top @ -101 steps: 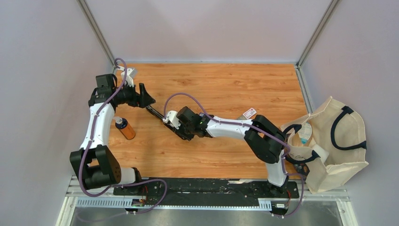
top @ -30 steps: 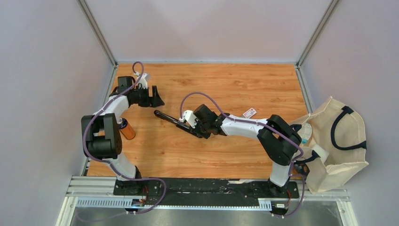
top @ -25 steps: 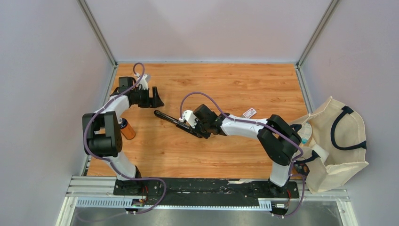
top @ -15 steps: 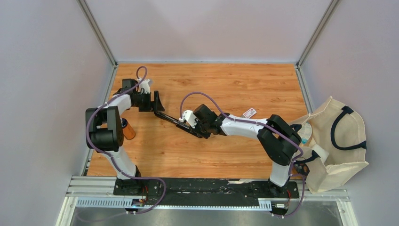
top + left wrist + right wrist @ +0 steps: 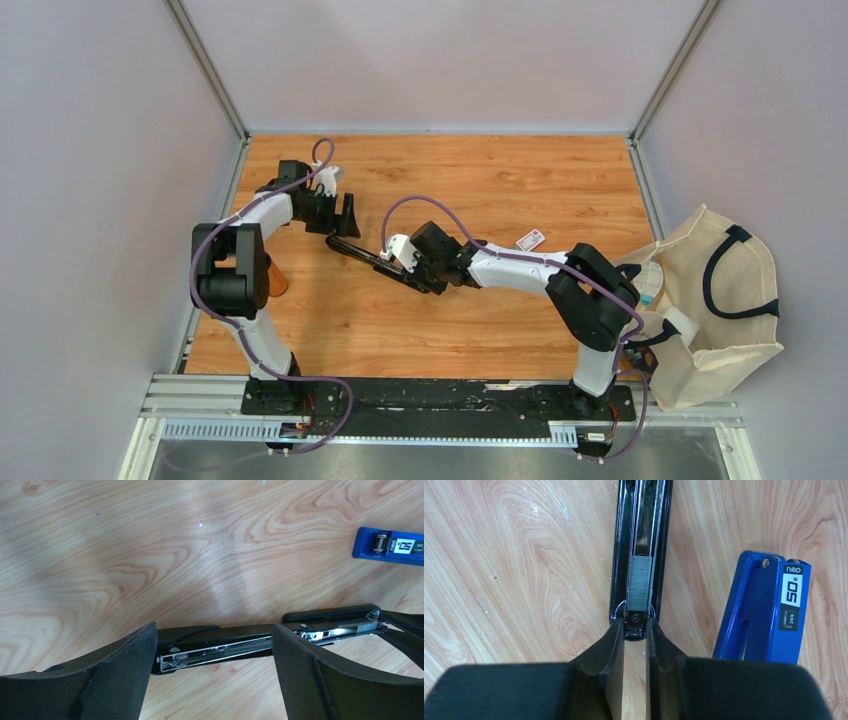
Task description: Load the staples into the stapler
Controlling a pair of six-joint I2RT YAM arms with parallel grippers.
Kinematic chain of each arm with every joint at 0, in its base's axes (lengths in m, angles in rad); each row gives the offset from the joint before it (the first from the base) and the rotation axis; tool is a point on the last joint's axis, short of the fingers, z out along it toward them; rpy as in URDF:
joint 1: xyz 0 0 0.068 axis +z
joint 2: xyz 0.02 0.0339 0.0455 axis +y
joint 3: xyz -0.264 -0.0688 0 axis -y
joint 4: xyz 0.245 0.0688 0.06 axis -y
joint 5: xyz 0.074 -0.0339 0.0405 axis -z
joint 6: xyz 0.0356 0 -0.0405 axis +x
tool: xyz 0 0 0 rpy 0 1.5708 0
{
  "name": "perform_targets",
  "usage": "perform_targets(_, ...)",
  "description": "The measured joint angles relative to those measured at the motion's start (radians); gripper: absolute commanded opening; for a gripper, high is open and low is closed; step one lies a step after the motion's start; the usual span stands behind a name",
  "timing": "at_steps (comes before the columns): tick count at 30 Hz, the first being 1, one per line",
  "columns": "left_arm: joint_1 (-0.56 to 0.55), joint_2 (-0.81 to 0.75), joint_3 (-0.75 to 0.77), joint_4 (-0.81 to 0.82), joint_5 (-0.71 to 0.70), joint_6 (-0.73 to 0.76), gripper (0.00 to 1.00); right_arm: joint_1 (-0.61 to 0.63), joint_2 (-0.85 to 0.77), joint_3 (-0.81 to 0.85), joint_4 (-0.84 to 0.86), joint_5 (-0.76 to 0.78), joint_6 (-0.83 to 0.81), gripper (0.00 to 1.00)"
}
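A black stapler (image 5: 352, 250) lies opened on the wooden table, its metal magazine (image 5: 220, 650) facing up. A short grey strip of staples (image 5: 640, 582) sits in that channel close to the front end. My right gripper (image 5: 635, 625) is shut on the stapler's front end (image 5: 636, 619), which sits pinched between both fingertips. In the top view, my left gripper (image 5: 347, 212) hangs open just beyond the stapler's other end. In the left wrist view that gripper (image 5: 214, 640) frames that other end without touching it. The small white staple box (image 5: 530, 240) lies to the right.
A blue stapler (image 5: 769, 615) lies right beside the black one, also seen as the blue stapler (image 5: 387, 545) in the left wrist view. An orange bottle (image 5: 270, 281) stands behind the left arm. A cream tote bag (image 5: 715, 310) hangs off the table's right edge.
My left arm has come down, bringing its open gripper closer to the stapler's free end. The right gripper and stapler have stayed put over the last second.
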Motion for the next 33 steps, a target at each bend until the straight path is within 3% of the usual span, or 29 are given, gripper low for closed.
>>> perform_targets(17, 0.001, -0.082, -0.022, 0.007, -0.101, 0.002, 0.93, 0.003, 0.000, 0.000, 0.000, 0.005, -0.004, 0.06)
perform_targets(33, -0.030, 0.003, -0.018, -0.069, -0.142, 0.016, 0.93, 0.003, 0.000, 0.000, 0.001, 0.006, -0.007, 0.06)
